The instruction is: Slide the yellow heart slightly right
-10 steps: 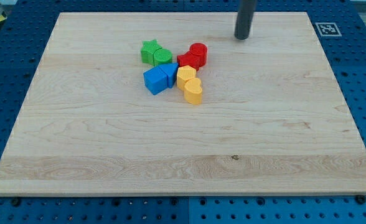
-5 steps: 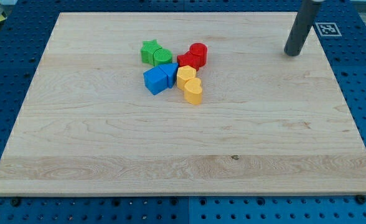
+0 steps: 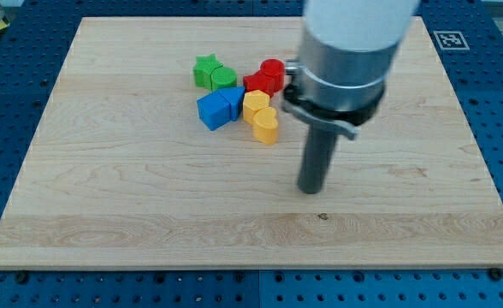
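The yellow heart (image 3: 265,125) lies at the lower right of a tight cluster of blocks on the wooden board (image 3: 132,197). A second yellow block (image 3: 255,102) touches it just above. My tip (image 3: 310,190) stands on the board below and to the right of the yellow heart, with a clear gap between them. The arm's large grey body fills the view's top right above the rod.
The cluster also holds a blue cube (image 3: 211,111) and another blue block (image 3: 233,100), a green star (image 3: 205,69), a green cylinder (image 3: 224,78), and two red blocks (image 3: 272,72) (image 3: 256,83). A fiducial marker (image 3: 451,38) sits at the board's top right corner.
My tip has swung from the board's top right down and left to a spot below and right of the yellow heart. The arm body now looms in view. The blocks have not moved.
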`<state>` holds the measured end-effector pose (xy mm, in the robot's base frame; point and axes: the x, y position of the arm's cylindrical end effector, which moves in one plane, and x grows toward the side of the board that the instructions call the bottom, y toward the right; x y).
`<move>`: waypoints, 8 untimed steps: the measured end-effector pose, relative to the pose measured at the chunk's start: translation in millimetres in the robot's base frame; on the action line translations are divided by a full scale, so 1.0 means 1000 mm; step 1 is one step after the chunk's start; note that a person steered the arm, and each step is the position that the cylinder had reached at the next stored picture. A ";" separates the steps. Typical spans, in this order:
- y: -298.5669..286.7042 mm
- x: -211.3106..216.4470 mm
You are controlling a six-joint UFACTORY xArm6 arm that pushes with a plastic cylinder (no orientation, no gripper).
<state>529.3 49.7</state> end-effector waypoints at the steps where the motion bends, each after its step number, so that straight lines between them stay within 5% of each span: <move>1: -0.014 -0.029; 4: -0.058 -0.051; 8: -0.043 -0.070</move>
